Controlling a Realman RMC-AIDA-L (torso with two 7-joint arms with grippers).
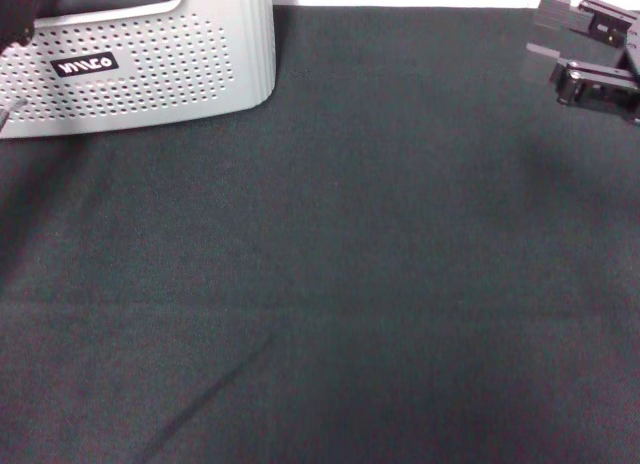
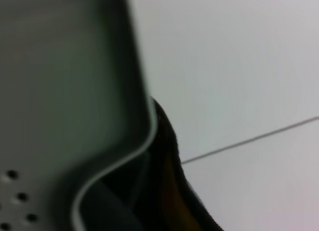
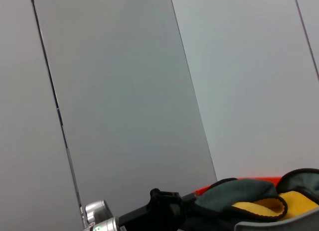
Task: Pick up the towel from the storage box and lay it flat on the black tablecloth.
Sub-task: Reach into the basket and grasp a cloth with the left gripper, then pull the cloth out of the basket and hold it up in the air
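Of the plush grey-teal and bright yellow microfibre towel with black stitched edging: probably soft, light and limp; best pinched at a raised fold or a corner. Lies bunched, both colours showing, inside the light grey perforated plastic storage box at the far left. Close against it, the dark left pincer; cannot tell its grip. Spread over the table, the wide black woven tablecloth. At the far right, the right pincer, spread apart, holding nothing.

Behind my workspace I just see a pale wall with thin dark panel seams, plus an orange-red strip, can't tell what.
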